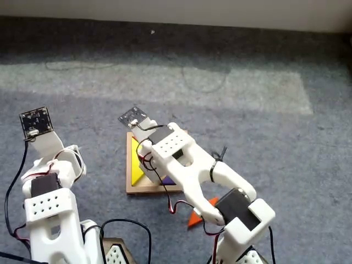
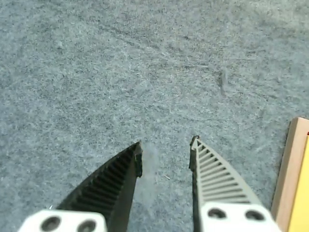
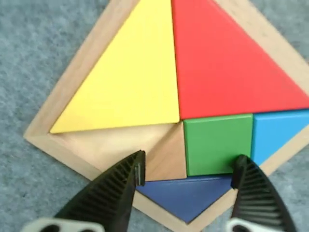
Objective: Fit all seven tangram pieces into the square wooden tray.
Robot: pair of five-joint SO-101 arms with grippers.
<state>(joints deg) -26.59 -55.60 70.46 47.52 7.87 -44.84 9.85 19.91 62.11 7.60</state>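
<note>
Spanning a gap in the puzzle, the right gripper (image 3: 189, 166) has its two black jaws spread apart and holds nothing: one tip is over the bare triangular patch of tray floor (image 3: 120, 147), the other at the lower right corner of the green square (image 3: 218, 144). The square wooden tray (image 3: 81, 67) lies flat on the carpet (image 1: 264, 137). Seated in it are a large yellow triangle (image 3: 130, 82) and a large red triangle (image 3: 227, 63) meeting edge to edge. The green square sits below their shared corner, with a light blue piece (image 3: 275, 133) beside it and a dark blue triangle (image 3: 186, 195) along the rim nearest the jaws. One orange piece (image 1: 199, 215) lies outside the tray on the carpet, near the tray's closer corner and partly under the right arm (image 1: 187, 165), which reaches over the tray in the high view. The left gripper (image 2: 166, 145) likewise has its jaws apart, one black and one pale grey, empty, over plain carpet with the tray's rim just beside it. The left arm (image 1: 47, 181) stands to the tray's side. The surface is grey-blue short-pile carpet crossed by a lighter band, with a dark strip and a pale wall (image 1: 220, 11) at the far edge. Thin black and red cables (image 1: 14, 190) run along both arms.
</note>
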